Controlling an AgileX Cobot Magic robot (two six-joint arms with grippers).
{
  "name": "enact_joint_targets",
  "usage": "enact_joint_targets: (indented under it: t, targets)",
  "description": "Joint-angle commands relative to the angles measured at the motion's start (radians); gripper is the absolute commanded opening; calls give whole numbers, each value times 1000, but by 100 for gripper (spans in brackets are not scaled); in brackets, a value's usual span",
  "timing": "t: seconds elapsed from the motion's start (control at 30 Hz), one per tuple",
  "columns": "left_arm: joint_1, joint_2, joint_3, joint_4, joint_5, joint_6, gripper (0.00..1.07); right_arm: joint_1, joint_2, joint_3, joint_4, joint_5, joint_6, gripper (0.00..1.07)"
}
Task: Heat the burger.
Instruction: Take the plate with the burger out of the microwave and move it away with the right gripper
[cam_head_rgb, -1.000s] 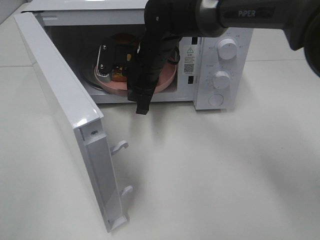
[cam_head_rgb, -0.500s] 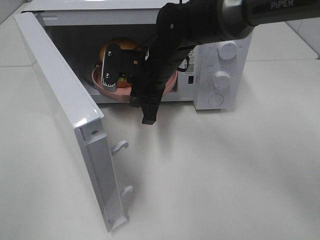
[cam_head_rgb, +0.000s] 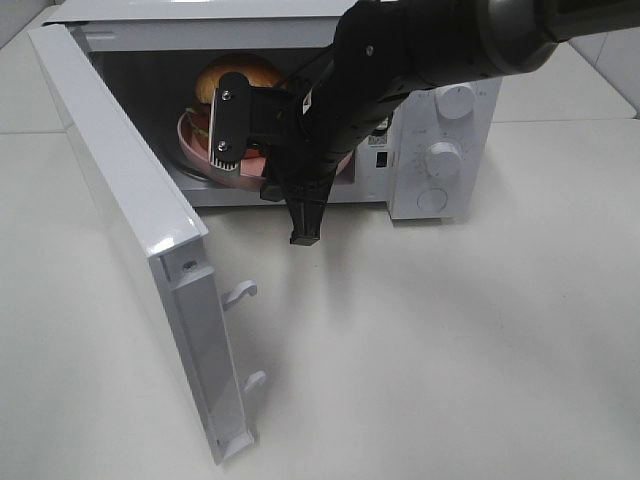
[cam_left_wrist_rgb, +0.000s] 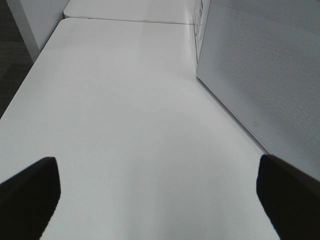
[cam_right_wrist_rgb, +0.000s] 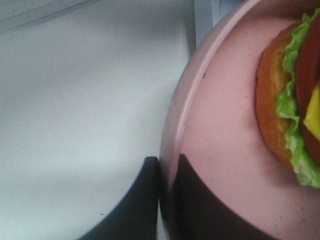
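Observation:
The burger (cam_head_rgb: 235, 75) with its tan bun lies on a pink plate (cam_head_rgb: 188, 138) in the mouth of the open microwave (cam_head_rgb: 440, 120). My right gripper (cam_head_rgb: 228, 163) reaches in from the right and is shut on the plate's front rim. In the right wrist view the rim (cam_right_wrist_rgb: 175, 125) runs between the two dark fingers of the right gripper (cam_right_wrist_rgb: 164, 172), and the burger (cam_right_wrist_rgb: 292, 115) shows lettuce and a red layer. My left gripper (cam_left_wrist_rgb: 160, 195) is open over bare table, with nothing between its fingers, and it does not show in the exterior view.
The microwave door (cam_head_rgb: 130, 230) stands wide open to the left, its latch hooks (cam_head_rgb: 240, 292) pointing to the right. Control knobs (cam_head_rgb: 443, 158) are on the right panel. The door's perforated face runs beside the left gripper. White table (cam_head_rgb: 450, 350) lies in front.
The right arm has swung, and the plate with the burger now sits higher and further left in the opening. The bun shows more fully. The left gripper stays open.

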Motion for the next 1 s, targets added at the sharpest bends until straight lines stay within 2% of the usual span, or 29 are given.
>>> enact_joint_targets:
  t: [0.03,1.0]
  targets:
    - [2,-3,4,2,-15,0,100,-14,-52,13,-48,-51,7,0]
    - [2,-3,4,2,-15,0,100,-14,-256,243,-129,-42,-62,0]
